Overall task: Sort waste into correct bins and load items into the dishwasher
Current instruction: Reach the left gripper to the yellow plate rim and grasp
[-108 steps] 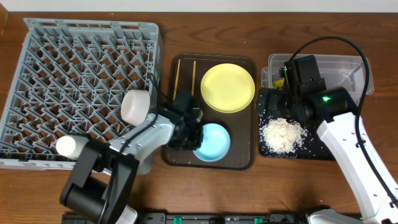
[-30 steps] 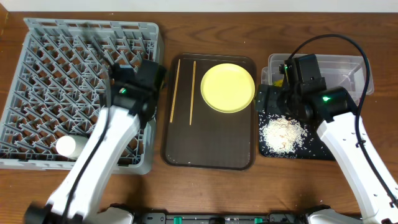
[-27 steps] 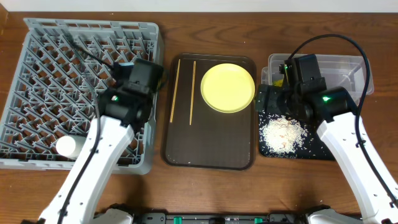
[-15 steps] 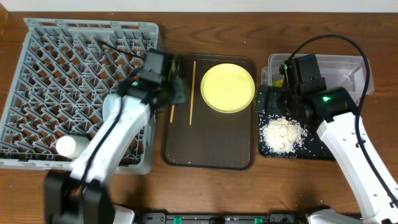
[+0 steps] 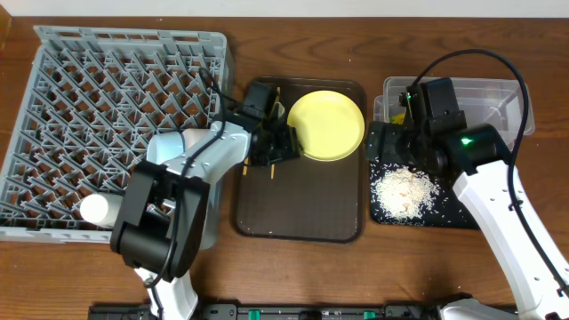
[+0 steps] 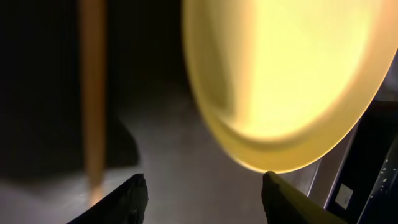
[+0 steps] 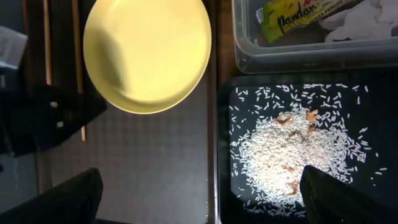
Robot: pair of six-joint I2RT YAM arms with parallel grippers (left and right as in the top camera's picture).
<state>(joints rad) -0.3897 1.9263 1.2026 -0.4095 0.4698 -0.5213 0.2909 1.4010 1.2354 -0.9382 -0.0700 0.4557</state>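
The yellow plate lies on the brown tray, with two chopsticks to its left. My left gripper is open and low over the tray at the plate's left rim. In the left wrist view the plate fills the upper right and one chopstick is at the left. The open left gripper has only tray surface between its fingers. My right gripper is open wide and empty above the rice on the black tray. The clear tub holds the wrapper and white scrap.
The grey dish rack fills the left side, with a white cup at the middle of its front edge. My left arm stretches from the table's front across the rack's right edge. The clear tub stands behind the black tray.
My left arm has swung right from over the dish rack onto the brown tray, ending at the plate's left rim. The blue bowl is gone from the tray. The right arm has not moved.
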